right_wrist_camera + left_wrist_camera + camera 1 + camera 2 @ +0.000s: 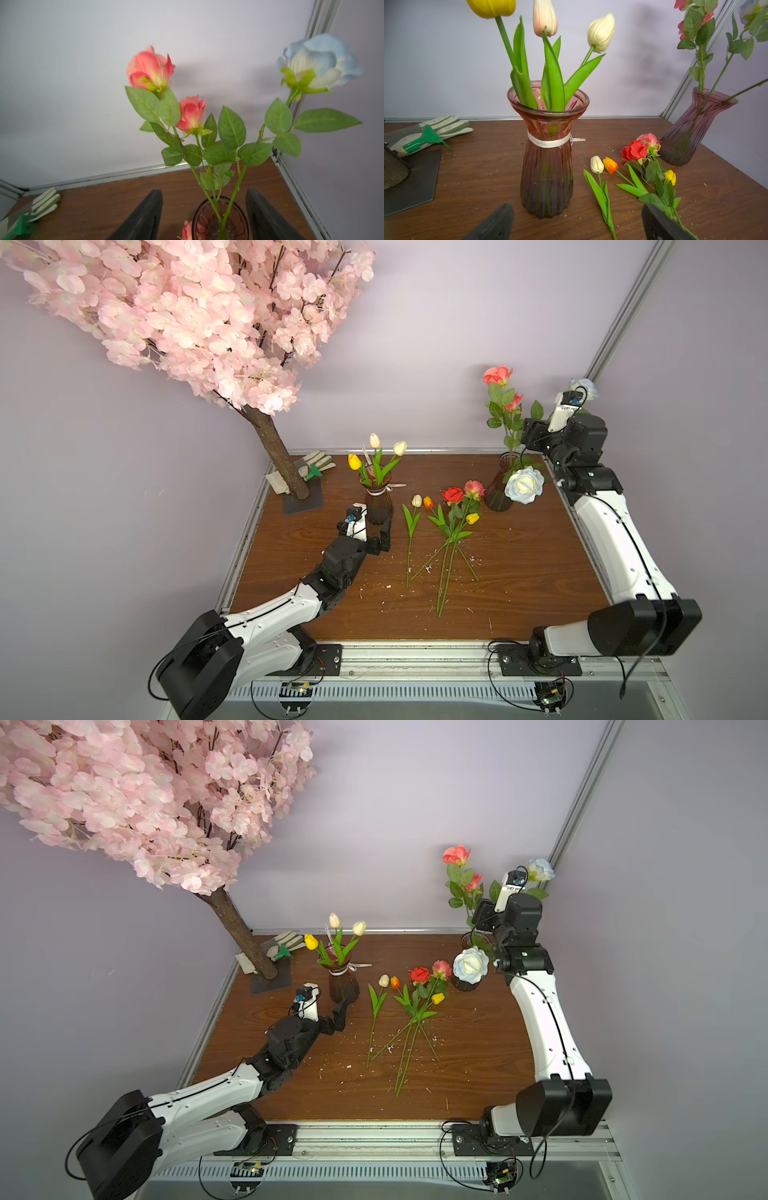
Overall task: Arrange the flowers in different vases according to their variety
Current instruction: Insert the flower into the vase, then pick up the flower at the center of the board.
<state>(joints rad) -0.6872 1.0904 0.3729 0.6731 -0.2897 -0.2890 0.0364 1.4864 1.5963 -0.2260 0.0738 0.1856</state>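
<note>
The ribboned vase [378,506] [548,176] holds three tulips [375,440]. My left gripper [382,531] [577,207] stands open just in front of its base, nothing between the fingers. Loose flowers lie to its right: a cream tulip [416,500], an orange tulip [428,502], a red rose [453,494], a pink rose [474,488] and a yellow tulip [472,518]. The plain vase [496,489] [220,220] at the back right holds coral roses [149,66], a blue-white rose [320,62] and a white rose [524,484]. Above that vase's mouth my right gripper [203,190] is open, with the stems free between its jaws.
A pink blossom tree's trunk [278,456] rises from a dark plate [303,506] at the back left, beside a glove [320,460] and a green tool [313,472]. Walls close the back and right sides. White crumbs dot the wooden table [519,572].
</note>
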